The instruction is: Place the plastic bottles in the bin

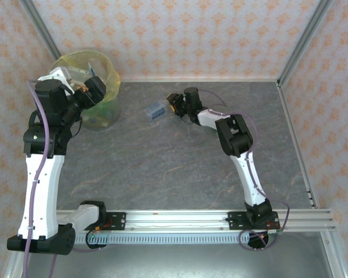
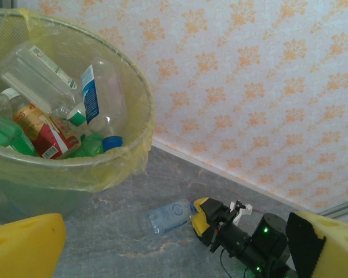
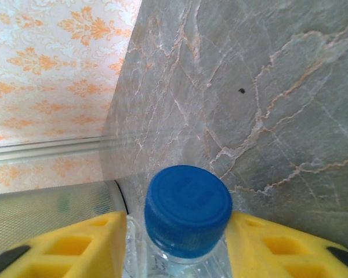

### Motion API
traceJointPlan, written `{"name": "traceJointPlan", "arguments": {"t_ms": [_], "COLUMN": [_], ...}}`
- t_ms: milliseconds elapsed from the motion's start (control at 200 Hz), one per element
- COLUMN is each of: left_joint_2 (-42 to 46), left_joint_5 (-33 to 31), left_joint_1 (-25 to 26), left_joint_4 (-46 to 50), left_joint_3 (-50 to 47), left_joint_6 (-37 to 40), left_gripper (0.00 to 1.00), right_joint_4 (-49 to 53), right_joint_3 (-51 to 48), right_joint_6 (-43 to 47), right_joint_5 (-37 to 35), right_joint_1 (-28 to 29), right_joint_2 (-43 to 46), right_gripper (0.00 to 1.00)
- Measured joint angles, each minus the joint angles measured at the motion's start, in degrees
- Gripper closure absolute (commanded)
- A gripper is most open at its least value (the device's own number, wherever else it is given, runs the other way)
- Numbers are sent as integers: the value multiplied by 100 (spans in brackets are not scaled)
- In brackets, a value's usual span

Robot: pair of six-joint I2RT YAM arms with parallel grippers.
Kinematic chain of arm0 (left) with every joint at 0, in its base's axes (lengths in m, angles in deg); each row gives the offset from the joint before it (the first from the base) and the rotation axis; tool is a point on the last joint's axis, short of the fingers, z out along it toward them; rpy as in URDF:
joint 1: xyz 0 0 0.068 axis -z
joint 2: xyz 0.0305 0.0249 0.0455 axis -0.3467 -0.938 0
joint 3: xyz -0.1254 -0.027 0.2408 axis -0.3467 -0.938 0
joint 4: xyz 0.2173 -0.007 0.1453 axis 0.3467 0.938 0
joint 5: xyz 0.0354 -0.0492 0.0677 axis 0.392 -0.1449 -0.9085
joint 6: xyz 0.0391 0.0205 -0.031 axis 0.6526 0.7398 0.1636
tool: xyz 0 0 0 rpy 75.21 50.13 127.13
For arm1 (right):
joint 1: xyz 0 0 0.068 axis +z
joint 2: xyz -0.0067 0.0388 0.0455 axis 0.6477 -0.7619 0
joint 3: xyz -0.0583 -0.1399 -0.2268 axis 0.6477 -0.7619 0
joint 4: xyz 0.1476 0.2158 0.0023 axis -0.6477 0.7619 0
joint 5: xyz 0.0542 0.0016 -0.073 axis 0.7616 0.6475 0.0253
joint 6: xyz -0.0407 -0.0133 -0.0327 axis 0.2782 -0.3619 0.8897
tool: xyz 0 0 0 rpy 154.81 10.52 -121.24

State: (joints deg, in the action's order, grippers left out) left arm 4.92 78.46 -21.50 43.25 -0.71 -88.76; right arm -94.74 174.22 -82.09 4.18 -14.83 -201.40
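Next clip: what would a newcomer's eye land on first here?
The round bin lined with a translucent yellow bag, back left of the grey marble-look table, already heaped with clear, green and red bottles. Then a clear plastic bottle with a blue cap lying back-centre, its neck between the right gripper's yellow fingers.

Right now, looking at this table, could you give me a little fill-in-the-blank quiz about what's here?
The bin is lined with a ___ bag. The bottle between the fingers of the right gripper has a ___ cap. The number of bottles lying on the table is ___. Missing words: yellow, blue, two.
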Motion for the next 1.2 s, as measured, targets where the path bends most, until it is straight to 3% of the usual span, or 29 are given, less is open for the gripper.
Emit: {"name": "traceJointPlan", "arguments": {"t_ms": [430, 761, 976, 1201], "left_joint_2": [-31, -219, -350, -708], "left_joint_5": [2, 201, 310, 348], "left_joint_1": [0, 31, 483, 1178], "left_joint_4": [7, -153, -444, -656], "left_joint_3": [-96, -654, -1027, -1167], "left_joint_6": [4, 164, 527, 1185], "left_gripper": [2, 6, 8, 9], "right_joint_4": [-96, -243, -208, 638], "right_joint_3": [-186, -1425, -1985, -2004], "right_joint_6": [118, 330, 612, 1329], "right_joint_5": [26, 76, 219, 409], "right_joint_1": [-24, -24, -24, -24], "right_joint_2": [81, 1434, 2459, 3270], "right_gripper": [69, 70, 70, 70]}}
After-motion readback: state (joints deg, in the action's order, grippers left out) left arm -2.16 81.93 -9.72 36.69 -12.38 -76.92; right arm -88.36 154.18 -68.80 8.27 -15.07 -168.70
